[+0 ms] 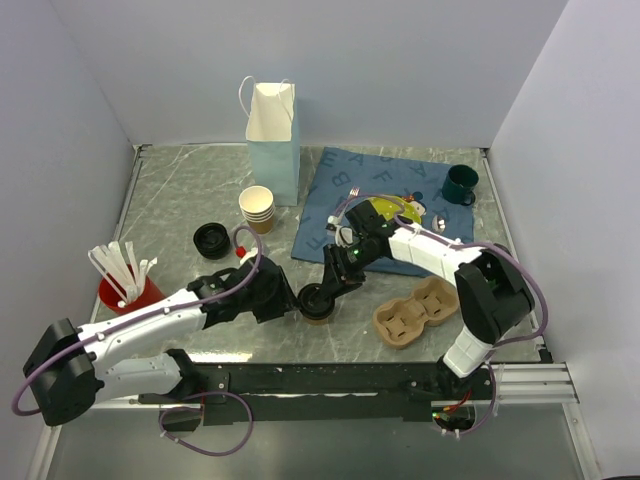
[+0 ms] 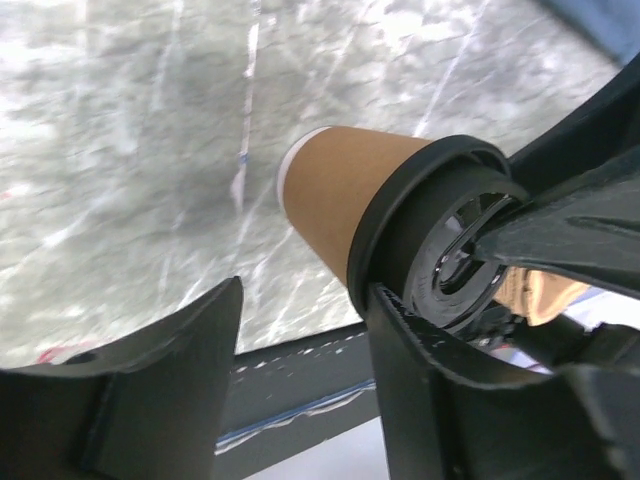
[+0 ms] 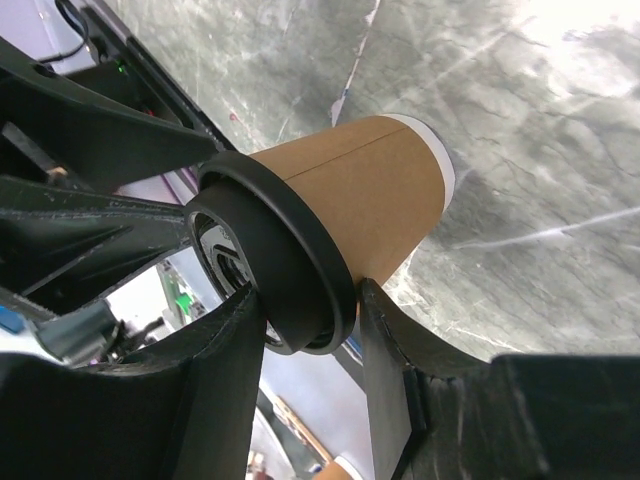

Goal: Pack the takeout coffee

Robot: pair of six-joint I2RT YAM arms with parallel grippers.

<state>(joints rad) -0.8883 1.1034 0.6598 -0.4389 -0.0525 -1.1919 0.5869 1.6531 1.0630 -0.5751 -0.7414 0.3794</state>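
The takeout coffee (image 1: 318, 302), a brown paper cup with a black lid, is near the table's front middle, between the two arms. My right gripper (image 1: 328, 288) is shut on it. In the right wrist view the right gripper (image 3: 310, 300) has one finger on the lid's top and the other under the lid's rim against the cup (image 3: 350, 195). My left gripper (image 1: 291, 300) sits just left of the cup. The left wrist view shows the left gripper (image 2: 305, 300) open, nothing between its fingers, and the cup (image 2: 340, 185) beside its right finger.
A white and pale blue paper bag (image 1: 272, 135) stands at the back. Cream cups (image 1: 257, 208), black lids (image 1: 211, 240) and a red cup of white sticks (image 1: 128, 290) are on the left. A cardboard cup carrier (image 1: 417, 312), blue cloth (image 1: 380, 190) and green mug (image 1: 460, 184) are on the right.
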